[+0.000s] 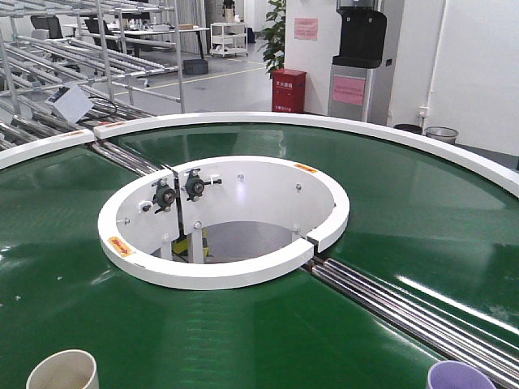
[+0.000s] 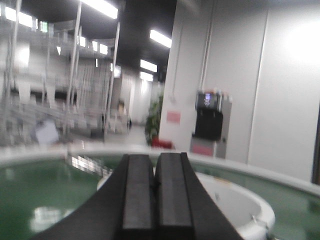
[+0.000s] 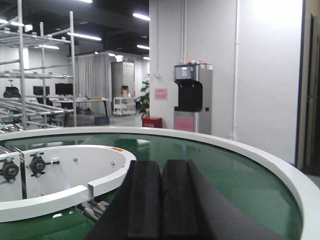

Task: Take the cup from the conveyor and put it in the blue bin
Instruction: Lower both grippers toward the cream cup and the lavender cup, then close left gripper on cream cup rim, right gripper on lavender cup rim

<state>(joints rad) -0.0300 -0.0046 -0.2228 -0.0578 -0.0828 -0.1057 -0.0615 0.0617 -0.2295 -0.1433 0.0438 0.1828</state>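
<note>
The conveyor [image 1: 405, 203] is a dark green ring belt with a white outer rim and a white round central well [image 1: 219, 267]. A cream cup [image 1: 63, 371] stands on the belt at the bottom left edge of the front view. A purple cup [image 1: 460, 375] stands at the bottom right edge. My left gripper [image 2: 155, 160] is shut and empty above the belt; its view is blurred. My right gripper [image 3: 161, 167] is shut and empty above the belt [image 3: 235, 175], right of the well [image 3: 100, 172]. Neither gripper shows in the front view. The blue bin is out of view.
Steel roller strips [image 1: 405, 304] cross the belt at right and at the upper left [image 1: 122, 154]. Metal racks [image 1: 81, 49] stand beyond the conveyor at left. A red box [image 1: 289, 90] and a water dispenser [image 1: 361, 61] stand by the far wall.
</note>
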